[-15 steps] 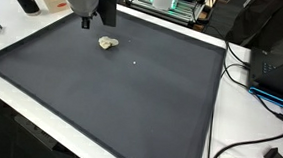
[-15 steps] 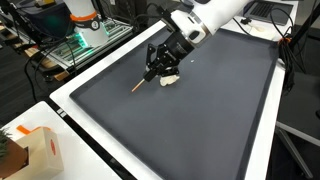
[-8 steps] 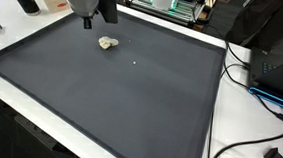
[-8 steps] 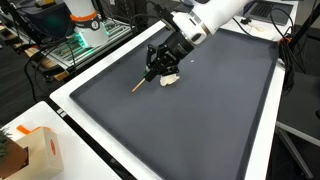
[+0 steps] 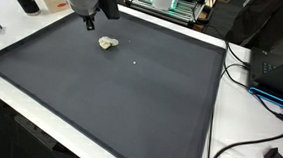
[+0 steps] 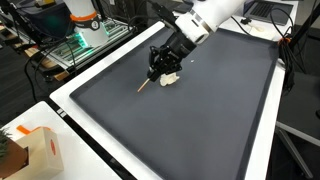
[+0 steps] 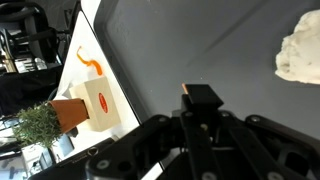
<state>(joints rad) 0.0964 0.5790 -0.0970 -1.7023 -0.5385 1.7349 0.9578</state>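
Since the earlier frame the hand has drifted a little across the mat at the same height. The stick went with it, so its low tip now sits slightly closer to the pale lump. The lump itself has not moved.

The hand is clenched on the stick, gripping it at the upper end. The stick's long axis slants down and away from the hand, its light tip pointing toward the near white rim of the desk and hovering just above the dark mat. The pictures do not show whether the tip touches the mat.

The lump lies on the mat just beside the hand, on the side away from the stick's tip. In the wrist view it shows ahead of the fingers and off to one side.

The hand works near one corner of the mat. Two rims are close to it, and most of the mat stretches away from it on the lump's side. Beyond the rim nearest the stick's tip stands a small box. In an exterior view, cables lie past the far rim, well apart from the hand.
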